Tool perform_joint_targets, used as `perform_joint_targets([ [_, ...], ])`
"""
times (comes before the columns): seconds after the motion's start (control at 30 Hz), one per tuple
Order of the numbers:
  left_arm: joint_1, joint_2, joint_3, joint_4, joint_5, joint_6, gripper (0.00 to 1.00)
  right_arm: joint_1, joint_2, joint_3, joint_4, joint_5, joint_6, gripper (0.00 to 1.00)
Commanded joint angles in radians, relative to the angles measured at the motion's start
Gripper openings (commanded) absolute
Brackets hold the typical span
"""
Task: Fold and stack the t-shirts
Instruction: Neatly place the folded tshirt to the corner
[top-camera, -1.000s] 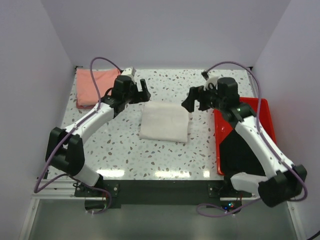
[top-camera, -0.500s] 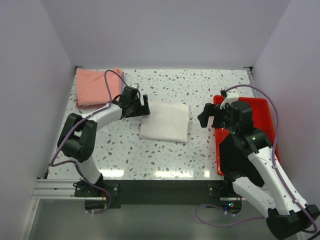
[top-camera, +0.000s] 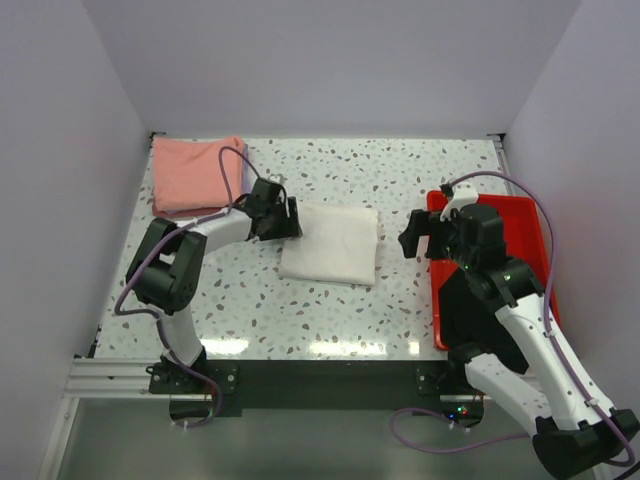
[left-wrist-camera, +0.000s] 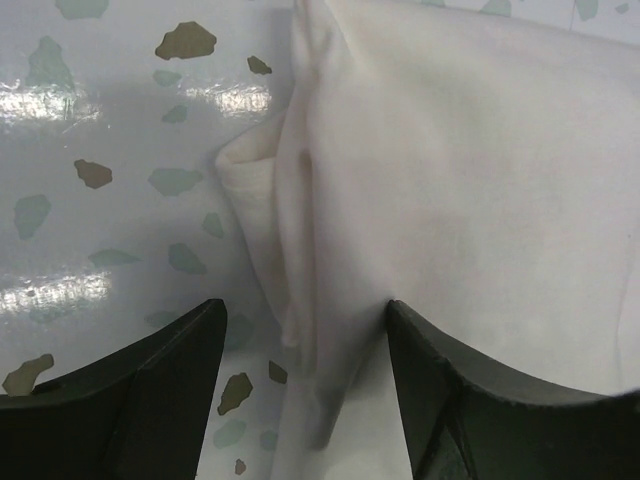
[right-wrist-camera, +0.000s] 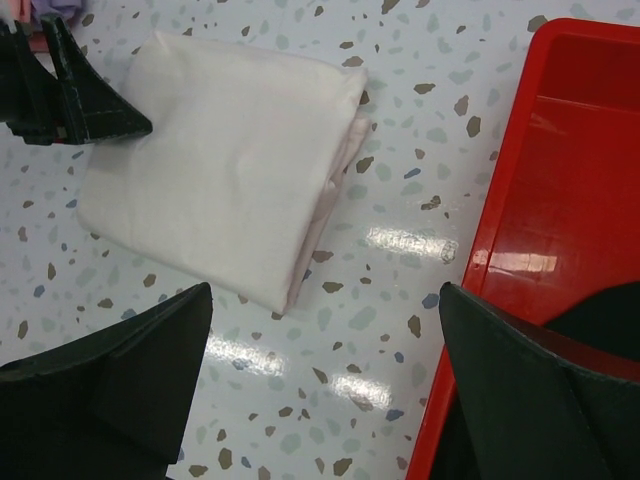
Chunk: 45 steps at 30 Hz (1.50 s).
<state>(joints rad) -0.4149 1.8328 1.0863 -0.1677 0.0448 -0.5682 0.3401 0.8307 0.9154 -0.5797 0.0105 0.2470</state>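
Observation:
A folded cream-white t-shirt (top-camera: 331, 243) lies in the middle of the speckled table; no red print shows. It fills the left wrist view (left-wrist-camera: 450, 180) and shows in the right wrist view (right-wrist-camera: 225, 165). A folded salmon-pink t-shirt (top-camera: 190, 175) lies at the back left corner. A lavender shirt shows at its edge, under it. My left gripper (top-camera: 283, 220) is open, low at the white shirt's left edge, its jaws straddling the folded edge (left-wrist-camera: 300, 320). My right gripper (top-camera: 418, 235) is open and empty, above the table between the white shirt and the tray.
A red plastic tray (top-camera: 535, 215) sits at the right edge, also in the right wrist view (right-wrist-camera: 560, 200), partly covered by my right arm. White walls enclose the table on three sides.
My left gripper has moved from above the shirt's back left down to its left edge. My right gripper has pulled back to the right, toward the tray. The shirts have not moved.

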Motion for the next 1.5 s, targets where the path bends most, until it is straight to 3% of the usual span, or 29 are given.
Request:
perform_joint_targets([
  [0.0,-0.025,0.046,0.003,0.017,-0.025,-0.024,0.69,-0.001,-0.002,-0.001,0.001,0.020,-0.017,0.99],
  [0.17,-0.036,0.092,0.004,-0.004,-0.037,-0.047,0.48,-0.001,0.002,-0.018,0.015,0.026,-0.020,0.99],
  [0.5,-0.139,0.221,0.090,-0.156,-0.262,-0.094,0.01,-0.003,0.022,-0.039,0.029,0.048,-0.022,0.99],
  [0.77,-0.142,0.125,0.126,-0.138,-0.410,-0.021,0.00,-0.003,0.018,-0.050,0.043,0.065,-0.022,0.99],
  [1.1,-0.122,0.045,0.257,-0.073,-0.739,0.279,0.00,-0.003,0.022,-0.064,0.055,0.077,-0.015,0.99],
  [1.47,0.037,0.054,0.342,0.097,-0.803,0.504,0.00,-0.003,0.039,-0.056,0.053,0.100,-0.023,0.99],
])
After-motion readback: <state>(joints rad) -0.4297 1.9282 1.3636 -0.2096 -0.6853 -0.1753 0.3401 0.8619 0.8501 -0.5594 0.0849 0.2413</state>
